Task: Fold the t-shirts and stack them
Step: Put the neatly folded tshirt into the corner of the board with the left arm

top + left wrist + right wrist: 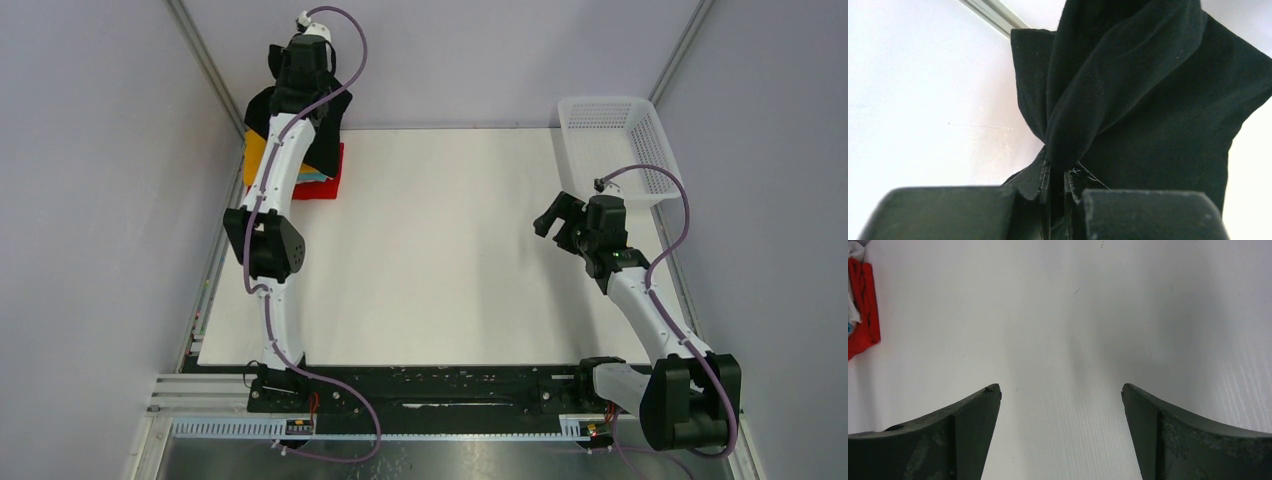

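Left gripper (1057, 172) clamped on the black t-shirt (1148, 100); right gripper (1060, 392) fully spread, holding nothing.
Left jaws nearly closed, pinching a bunched fold of soft matte cloth that fans out from the pinch in smooth drapes. Shirt hangs at the far-left corner of the table (450, 260), over the folded stack: orange t-shirt (255, 150), light blue t-shirt (312, 176), red t-shirt (328, 186) lowest. Contact with the stack: can't tell. Right jaws are dark, curved and scuffed, above smooth white tabletop, touching nothing. Basket (610, 125): white rigid plastic mesh, far-right corner, near the right gripper.
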### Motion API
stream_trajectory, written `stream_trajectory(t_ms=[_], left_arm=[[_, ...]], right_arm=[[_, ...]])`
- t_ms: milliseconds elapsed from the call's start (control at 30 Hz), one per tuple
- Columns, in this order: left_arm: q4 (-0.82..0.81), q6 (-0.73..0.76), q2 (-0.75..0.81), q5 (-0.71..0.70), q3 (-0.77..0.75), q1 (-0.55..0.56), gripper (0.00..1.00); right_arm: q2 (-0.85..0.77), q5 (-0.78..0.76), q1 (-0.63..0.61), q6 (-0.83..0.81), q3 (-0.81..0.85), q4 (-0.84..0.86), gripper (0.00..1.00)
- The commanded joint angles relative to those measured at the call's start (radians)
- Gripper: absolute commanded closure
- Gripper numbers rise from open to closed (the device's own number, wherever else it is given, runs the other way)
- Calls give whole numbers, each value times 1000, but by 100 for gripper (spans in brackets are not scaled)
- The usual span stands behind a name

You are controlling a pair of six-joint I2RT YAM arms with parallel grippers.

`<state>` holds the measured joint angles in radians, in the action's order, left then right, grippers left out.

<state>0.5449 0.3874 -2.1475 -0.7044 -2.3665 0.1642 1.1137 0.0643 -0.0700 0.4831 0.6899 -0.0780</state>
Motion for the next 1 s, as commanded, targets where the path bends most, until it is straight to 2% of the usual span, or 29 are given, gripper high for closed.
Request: stream_trajectory(t_ms=[0,100,533,667,733,800,867,933,967], left_arm=[[-91,-36,-46,-1,-4,-52,100],[-106,-58,-70,35,3,-69,100],[-224,-62,-177,2,13,-152,100],[-229,-88,-186,2,13,-163,94],[-237,-96,-190,-22,12,-163,79],[-250,-111,-190,-46,10,-186,54],[-247,-132,-182,-43,8,-186,37],[-234,-152,-173,-30,6,-186,4],[-228,-162,-169,-24,7,-186,1]], right_arm=[[8,-22,4,-5,28,7,0],[16,-24,4,-5,32,4,0],[60,-37,3,-3,47,-8,0],[61,-58,4,-4,49,-16,1],[59,-77,3,-3,52,-21,1],[53,-87,4,-3,50,-22,0],[47,-91,4,-2,47,-22,0],[41,-97,4,-1,47,-28,0],[38,-99,4,-1,47,-30,1]])
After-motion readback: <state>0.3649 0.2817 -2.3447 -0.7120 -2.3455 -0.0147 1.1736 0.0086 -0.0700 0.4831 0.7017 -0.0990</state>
